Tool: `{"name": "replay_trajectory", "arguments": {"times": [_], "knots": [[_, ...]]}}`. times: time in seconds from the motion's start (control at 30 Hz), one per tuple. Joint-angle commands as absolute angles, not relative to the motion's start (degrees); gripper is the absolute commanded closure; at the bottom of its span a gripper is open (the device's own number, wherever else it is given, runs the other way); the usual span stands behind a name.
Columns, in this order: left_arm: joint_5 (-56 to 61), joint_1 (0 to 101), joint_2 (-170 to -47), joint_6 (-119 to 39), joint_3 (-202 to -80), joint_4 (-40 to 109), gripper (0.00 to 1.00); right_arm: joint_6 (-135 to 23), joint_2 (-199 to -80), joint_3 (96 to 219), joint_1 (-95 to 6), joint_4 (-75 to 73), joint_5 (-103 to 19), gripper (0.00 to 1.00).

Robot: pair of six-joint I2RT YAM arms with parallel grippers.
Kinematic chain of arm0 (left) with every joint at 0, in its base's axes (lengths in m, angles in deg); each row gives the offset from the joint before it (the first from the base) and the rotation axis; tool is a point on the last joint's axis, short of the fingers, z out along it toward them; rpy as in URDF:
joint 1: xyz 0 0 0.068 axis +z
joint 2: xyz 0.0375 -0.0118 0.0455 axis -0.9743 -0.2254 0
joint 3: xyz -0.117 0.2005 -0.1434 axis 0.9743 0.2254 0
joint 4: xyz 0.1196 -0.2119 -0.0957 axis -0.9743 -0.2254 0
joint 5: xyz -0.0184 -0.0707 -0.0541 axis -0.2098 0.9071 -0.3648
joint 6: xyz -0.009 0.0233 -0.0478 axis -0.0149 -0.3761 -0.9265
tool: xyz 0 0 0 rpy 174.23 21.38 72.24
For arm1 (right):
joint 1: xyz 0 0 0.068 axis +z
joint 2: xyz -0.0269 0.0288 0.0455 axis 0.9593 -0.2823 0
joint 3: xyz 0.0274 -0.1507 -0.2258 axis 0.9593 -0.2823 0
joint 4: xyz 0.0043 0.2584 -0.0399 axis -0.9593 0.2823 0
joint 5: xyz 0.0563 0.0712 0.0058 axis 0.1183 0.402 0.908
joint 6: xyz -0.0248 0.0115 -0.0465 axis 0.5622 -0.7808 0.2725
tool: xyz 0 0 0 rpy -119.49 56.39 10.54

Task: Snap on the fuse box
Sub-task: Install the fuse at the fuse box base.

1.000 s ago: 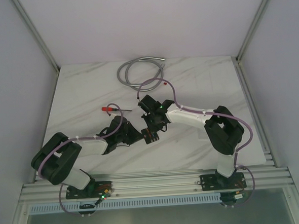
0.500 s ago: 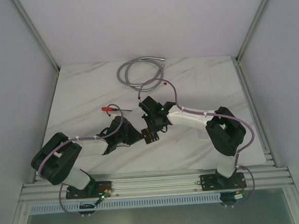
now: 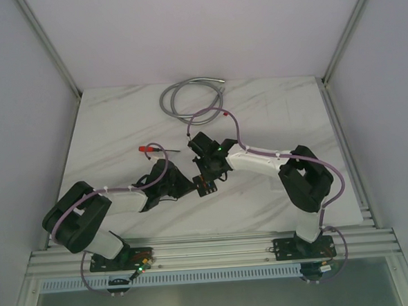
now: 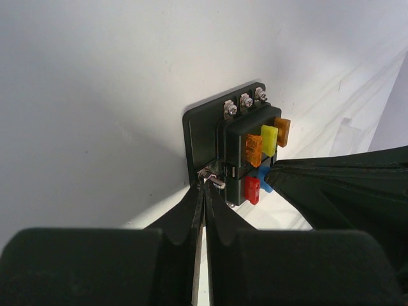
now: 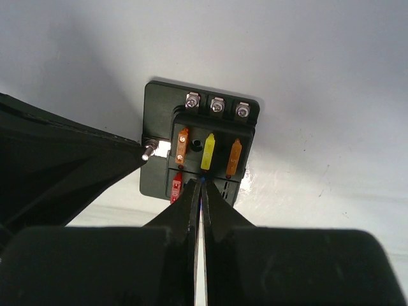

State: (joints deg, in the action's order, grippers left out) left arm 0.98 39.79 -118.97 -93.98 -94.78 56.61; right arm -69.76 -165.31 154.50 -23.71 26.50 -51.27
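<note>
Your fuse box (image 3: 207,187) lies on the white marbled tabletop (image 3: 112,131), just below the centre of the overhead view, where the two arms meet. It is a black square block on a wider black base plate (image 4: 201,137), with three screws (image 5: 217,104) in a row along its upper edge in the right wrist view. Look into its slots: the upper row holds an orange fuse, a yellow fuse (image 5: 207,152) and an amber one. The lower row shows a red fuse (image 5: 176,187) and, in the left wrist view, a blue fuse (image 4: 262,183).

Your left tool (image 4: 204,183) has its fingers drawn almost together, tips at a small metal stud (image 4: 215,181) on the box's side; you cannot tell whether they pinch it. Your right tool (image 5: 203,183) has its fingers pressed together, tips on the lower row just below the yellow fuse and against the blue one.

A coiled grey cable (image 3: 187,98) lies at upper centre of the overhead view, well apart from the box.
</note>
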Motion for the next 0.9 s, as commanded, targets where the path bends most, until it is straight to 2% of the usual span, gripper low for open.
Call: {"name": "replay_trajectory", "arguments": {"times": [0.0,0.27,0.47,0.87], "knots": [[0.3,39.2,-118.3,-95.6,-93.9,57.1,0.88,-67.5,-170.7,149.9,-23.5,37.3,-53.0,1.0],[-0.7,38.6,-117.4,-95.9,-94.1,56.6,0.88,-69.9,-164.3,158.5,-23.5,33.0,-50.0,0.87],[-1.0,38.0,-117.2,-96.2,-94.2,56.6,0.88,-71.5,-163.3,159.3,-23.5,33.2,-49.8,0.76],[-1.0,37.5,-118.1,-96.3,-94.7,56.7,0.87,-72.9,-164.3,156.6,-23.7,33.2,-49.3,0.8]]}}
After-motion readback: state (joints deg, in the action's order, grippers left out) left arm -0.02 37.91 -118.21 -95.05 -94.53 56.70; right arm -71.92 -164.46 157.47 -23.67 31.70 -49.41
